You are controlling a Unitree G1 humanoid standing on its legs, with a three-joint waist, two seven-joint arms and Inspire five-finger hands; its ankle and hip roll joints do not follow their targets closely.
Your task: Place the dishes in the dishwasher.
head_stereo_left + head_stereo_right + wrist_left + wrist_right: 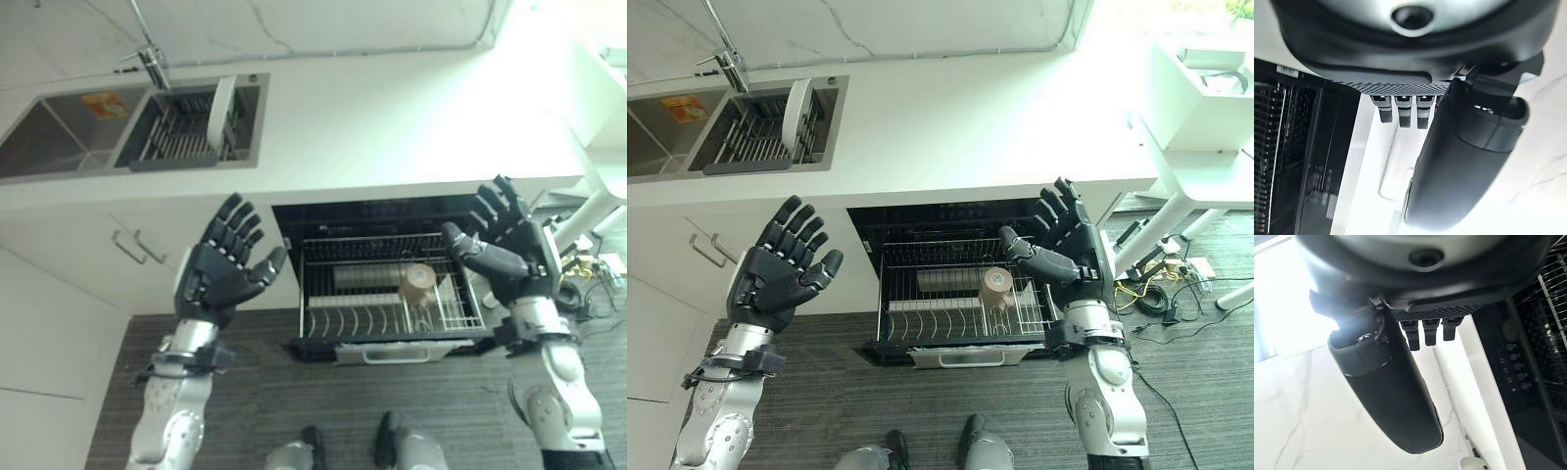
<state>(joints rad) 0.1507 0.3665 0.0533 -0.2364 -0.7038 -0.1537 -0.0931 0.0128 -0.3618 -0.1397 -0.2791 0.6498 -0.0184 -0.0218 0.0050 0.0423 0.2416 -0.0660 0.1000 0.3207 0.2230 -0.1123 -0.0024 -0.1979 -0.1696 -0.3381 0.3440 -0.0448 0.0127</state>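
The dishwasher stands open under the white counter, its wire rack pulled out over the floor. In the rack sit a tan cup and a pale dish behind it. A white plate stands upright in the drying rack inside the sink. My left hand is raised with straight, spread fingers in front of the cabinet left of the dishwasher, holding nothing. My right hand is raised, open and empty, at the rack's right side.
A second steel sink basin lies at the far left, with a faucet behind it. Cabinet handles stick out left of the dishwasher. White furniture and loose cables are at the right. Dark striped flooring lies below.
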